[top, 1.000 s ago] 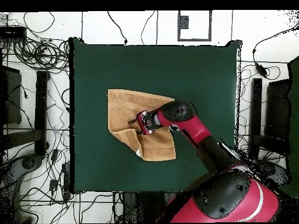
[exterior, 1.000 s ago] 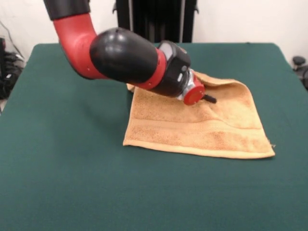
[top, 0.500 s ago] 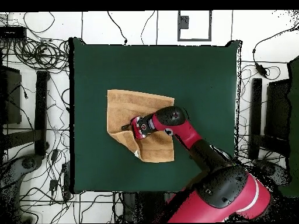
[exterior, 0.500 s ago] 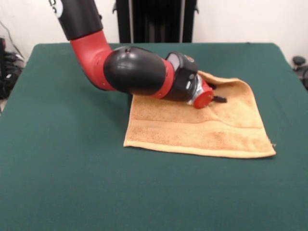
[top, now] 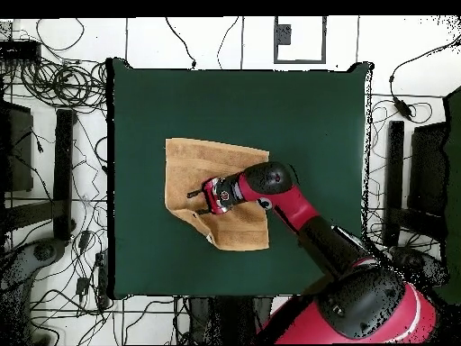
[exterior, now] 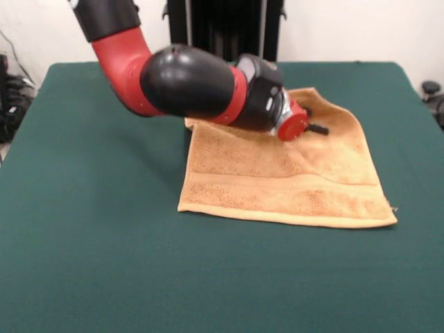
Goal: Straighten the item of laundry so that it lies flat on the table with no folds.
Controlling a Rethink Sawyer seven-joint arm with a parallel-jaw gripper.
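The tan-orange towel [exterior: 291,184] lies on the dark green table [exterior: 104,250], right of centre in the front view. Its near edge and woven band lie flat. Its far right corner is folded in, leaving a slanted edge, and low wrinkles run across the middle. My gripper [exterior: 320,129] hangs on the red and black arm, low over the towel's far part, pointing right; its tip is too small to read. In the overhead view the gripper [top: 193,194] is over the towel's [top: 203,162] left half, on the table [top: 306,117]. The arm hides part of the towel's far side.
The robot's black pedestal [exterior: 222,28] stands behind the table's far edge. Cables and dark equipment [top: 54,135] lie on the floor around the table. Green cloth stretches wide to the left of and in front of the towel.
The arm has risen a little and the gripper has moved right in the front view, over the towel's far part. The towel's far corner has lifted slightly and the middle crease looks lower.
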